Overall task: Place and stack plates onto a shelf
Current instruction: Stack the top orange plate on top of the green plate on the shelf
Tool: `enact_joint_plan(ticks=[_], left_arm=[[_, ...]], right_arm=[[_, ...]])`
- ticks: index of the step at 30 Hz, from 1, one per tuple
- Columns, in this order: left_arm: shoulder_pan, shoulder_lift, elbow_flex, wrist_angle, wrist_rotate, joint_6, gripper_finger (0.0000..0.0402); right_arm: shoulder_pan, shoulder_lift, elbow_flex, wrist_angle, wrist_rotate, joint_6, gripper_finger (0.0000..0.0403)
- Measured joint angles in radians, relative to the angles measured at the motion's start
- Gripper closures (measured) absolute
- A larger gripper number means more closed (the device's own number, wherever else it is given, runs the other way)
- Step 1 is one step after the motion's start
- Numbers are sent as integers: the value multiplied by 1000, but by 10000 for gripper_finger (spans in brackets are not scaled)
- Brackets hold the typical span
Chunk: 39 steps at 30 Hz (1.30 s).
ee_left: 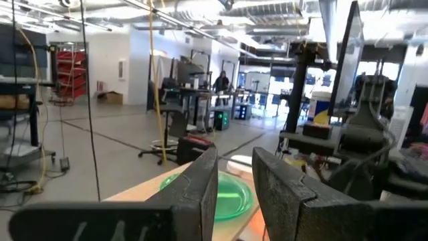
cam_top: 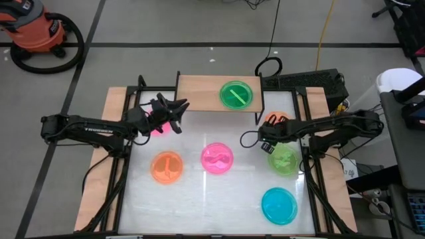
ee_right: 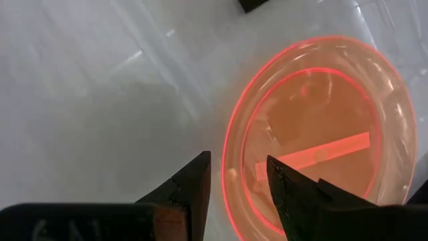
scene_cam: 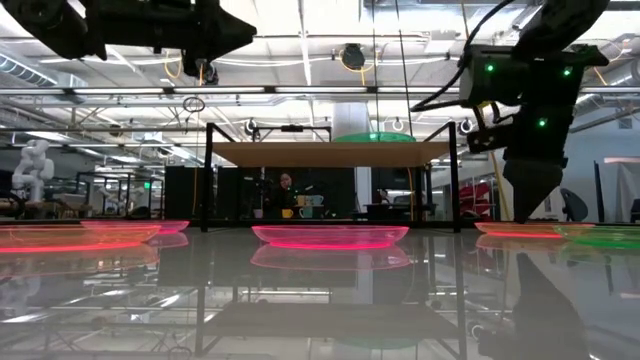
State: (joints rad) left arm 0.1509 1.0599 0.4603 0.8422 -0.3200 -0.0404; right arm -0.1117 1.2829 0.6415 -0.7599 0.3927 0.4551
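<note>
The shelf (cam_top: pixel 202 89) stands at the table's far side and bears one green plate (cam_top: pixel 236 94), which also shows in the left wrist view (ee_left: pixel 231 194). My left gripper (cam_top: pixel 180 109) (ee_left: pixel 234 194) hovers open just left of the shelf, pointing at it, above a pink plate (cam_top: pixel 157 128). My right gripper (cam_top: pixel 269 131) (ee_right: pixel 234 184) points down, open, over an orange plate (cam_top: pixel 274 119). That plate's near rim (ee_right: pixel 231 167) lies between the fingers. The orange (cam_top: pixel 167 166), pink (cam_top: pixel 217 158), green (cam_top: pixel 284 160) and cyan (cam_top: pixel 279 205) plates rest flat on the table.
The shelf's black legs (scene_cam: pixel 208 180) stand on the white tabletop (cam_top: pixel 199 199). Wooden side boards (cam_top: pixel 93 192) edge the table. A black box (cam_top: pixel 312 81) sits behind the shelf's right end. Bare surface lies in front of the pink plate (scene_cam: pixel 330 235).
</note>
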Motion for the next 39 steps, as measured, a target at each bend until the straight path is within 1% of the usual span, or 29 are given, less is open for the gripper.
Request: enact_joint_plan(ticks=[5, 14, 16, 18, 21, 28, 29, 36, 39], left_arm=[[0, 0, 0, 46, -3, -52, 303], [0, 0, 0, 43, -3, -21, 303], [0, 0, 0, 43, -3, -55, 302], [3, 0, 0, 44, -2, -118, 303], [7, 0, 0, 44, -3, -173, 302], [6, 0, 0, 44, -2, -165, 302], [6, 0, 0, 44, -2, -165, 302], [6, 0, 0, 45, -2, -165, 302], [6, 0, 0, 46, -2, -165, 302]], right_arm=[[-9, 37, 0, 0, -1, -18, 275], [-41, 57, -59, 47, 0, -25, 275], [-45, 57, -61, 46, -3, -25, 279], [-45, 58, -61, 50, -3, -42, 288], [-45, 58, -61, 56, -5, -60, 312], [-46, 36, -63, 47, -10, -83, 390], [-46, 27, -61, 31, 0, -83, 396], [-43, -48, -3, -63, 0, -22, 402], [-43, -85, 10, -67, 7, -10, 402]])
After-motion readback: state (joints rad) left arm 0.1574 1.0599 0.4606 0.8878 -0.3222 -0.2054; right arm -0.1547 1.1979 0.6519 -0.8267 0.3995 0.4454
